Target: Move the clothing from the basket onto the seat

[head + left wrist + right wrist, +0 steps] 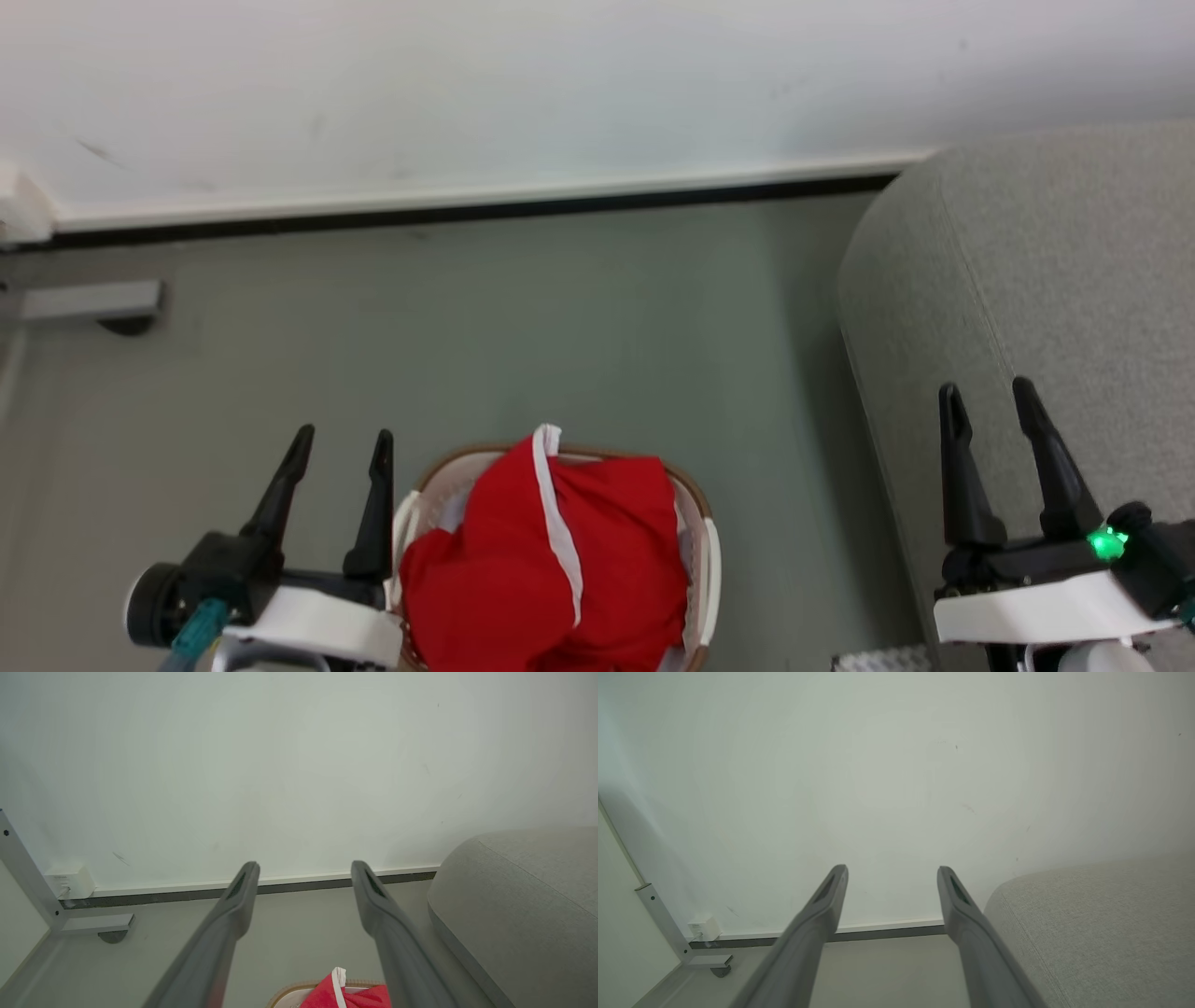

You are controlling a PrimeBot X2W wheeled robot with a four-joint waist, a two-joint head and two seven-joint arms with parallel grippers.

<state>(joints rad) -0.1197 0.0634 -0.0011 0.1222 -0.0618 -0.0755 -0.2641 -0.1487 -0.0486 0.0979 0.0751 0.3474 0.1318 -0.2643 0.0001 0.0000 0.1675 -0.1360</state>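
The red clothing [551, 569] with its white stripe lies heaped in the cream basket [711, 569] on the floor at the bottom middle of the head view. Its top edge [348, 994] peeks in at the bottom of the left wrist view. My left gripper [342, 446] stands open just left of the basket, fingers apart and holding nothing. My right gripper [988, 392] is open above the light-grey seat [1046, 271] at the right, also holding nothing. The seat [523, 905] rises at the right of both wrist views [1101, 933].
A white wall with a dark-edged baseboard [485, 201] closes the far side of the grey-green floor [523, 327]. A grey metal table leg and foot [84, 303] and a white socket box [70, 882] stand at the far left.
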